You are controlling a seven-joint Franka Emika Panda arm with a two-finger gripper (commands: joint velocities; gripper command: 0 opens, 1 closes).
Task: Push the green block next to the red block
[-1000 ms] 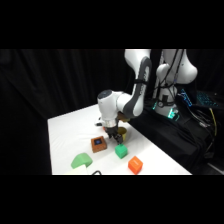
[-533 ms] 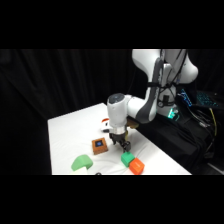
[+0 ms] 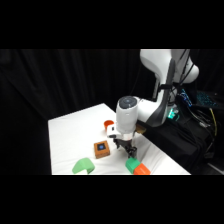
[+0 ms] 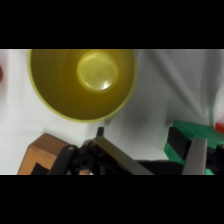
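Observation:
The small green block (image 3: 131, 163) lies near the table's front edge, touching the orange-red block (image 3: 141, 170) on its right. My gripper (image 3: 129, 151) hangs straight down just above and behind the green block, close to its top. In the wrist view the gripper (image 4: 150, 146) is open with bare table between the fingers. The right finger (image 4: 197, 156) stands in front of the green block (image 4: 186, 140). A sliver of the red block (image 4: 220, 128) shows at the right edge.
A brown block with a blue square (image 3: 102, 149) sits left of the gripper, seen also in the wrist view (image 4: 42, 156). A larger pale-green block (image 3: 83, 166) lies front left. An orange-red cup (image 3: 108, 123) stands behind the arm. A yellow-green cup (image 4: 82, 82) fills the wrist view's top.
The arm swept toward the front right. The green block slid with it from beside the brown block up to the red block.

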